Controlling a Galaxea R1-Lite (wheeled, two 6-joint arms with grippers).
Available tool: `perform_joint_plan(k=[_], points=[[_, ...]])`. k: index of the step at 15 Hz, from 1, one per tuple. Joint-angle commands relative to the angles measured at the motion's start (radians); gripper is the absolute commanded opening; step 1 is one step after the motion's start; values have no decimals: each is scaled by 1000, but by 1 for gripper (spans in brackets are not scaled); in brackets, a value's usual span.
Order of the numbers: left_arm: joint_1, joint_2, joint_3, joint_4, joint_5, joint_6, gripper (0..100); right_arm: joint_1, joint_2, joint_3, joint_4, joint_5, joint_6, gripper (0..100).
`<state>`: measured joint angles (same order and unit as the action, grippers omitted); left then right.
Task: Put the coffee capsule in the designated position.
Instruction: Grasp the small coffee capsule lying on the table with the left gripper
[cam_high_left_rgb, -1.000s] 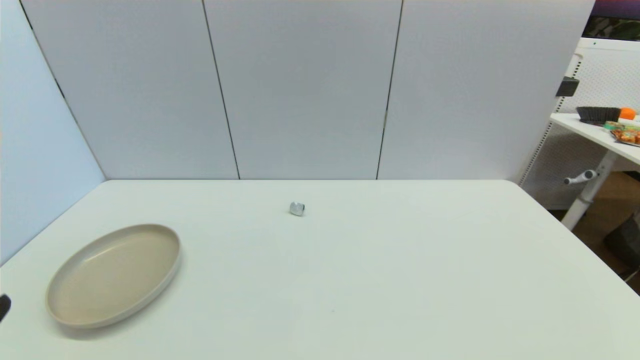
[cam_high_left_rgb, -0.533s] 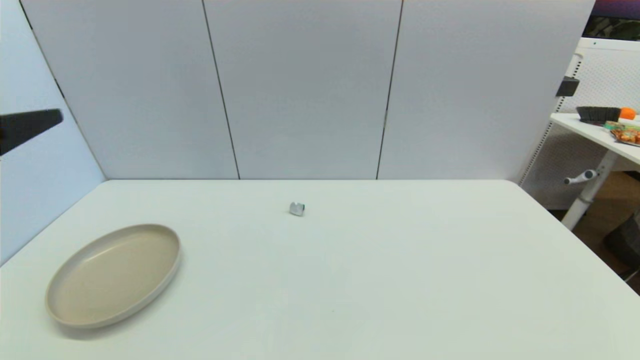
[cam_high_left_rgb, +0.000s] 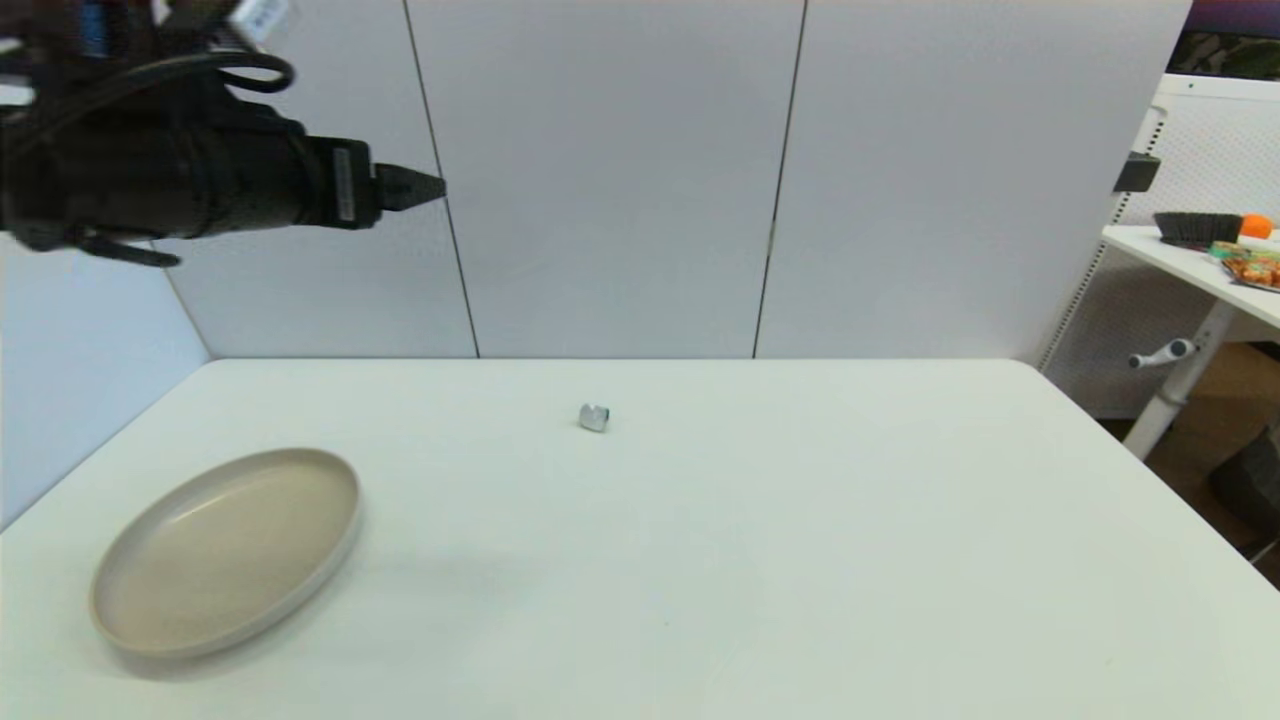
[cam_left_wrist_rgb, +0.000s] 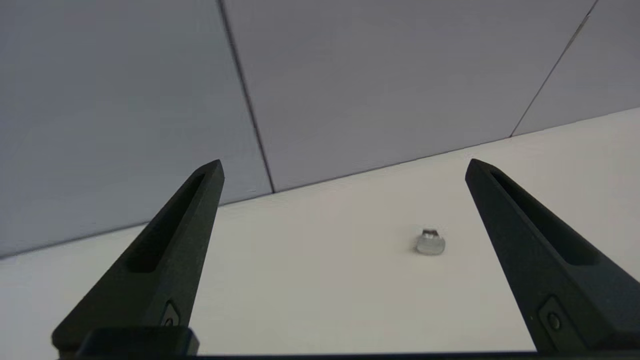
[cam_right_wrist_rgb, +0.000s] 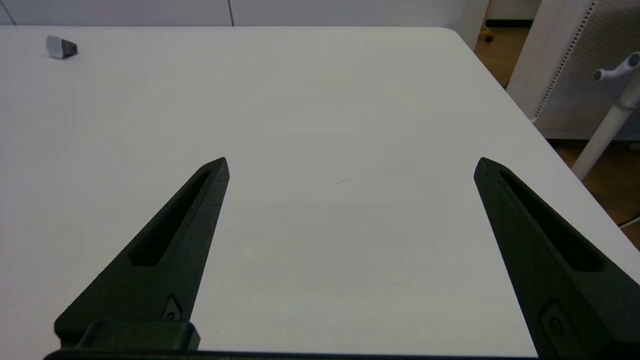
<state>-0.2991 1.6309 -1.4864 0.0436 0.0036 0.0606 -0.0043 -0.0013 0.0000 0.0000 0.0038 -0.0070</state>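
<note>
One second on, the left gripper (cam_high_left_rgb: 420, 187) has swung in at ten o'clock, fingers apart, high above the untouched coffee capsule (cam_high_left_rgb: 594, 417); pickup looks imminent.

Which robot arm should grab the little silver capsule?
Probably the left. The left gripper is raised over the table, fingers open, with the coffee capsule lying ahead between them. The right gripper is open too, but the capsule lies far off to its side.
</note>
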Motion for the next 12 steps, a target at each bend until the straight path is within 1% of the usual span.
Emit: perform_joint_plan(k=[1,2,7,10,12], points=[[-89,394,-411,-2,-1,-2,100,0,1,0,0,1,-1,100],[-89,452,-474,-2,3,1,100,0,1,0,0,1,-1,100],[-141,575,-477,-25,4,-5,100,0,1,0,0,1,-1,100],[-156,643,-476,-18,1,-5,100,0,1,0,0,1,-1,100],[-166,676,-486,21,1,-2,100,0,1,0,0,1,-1,100]])
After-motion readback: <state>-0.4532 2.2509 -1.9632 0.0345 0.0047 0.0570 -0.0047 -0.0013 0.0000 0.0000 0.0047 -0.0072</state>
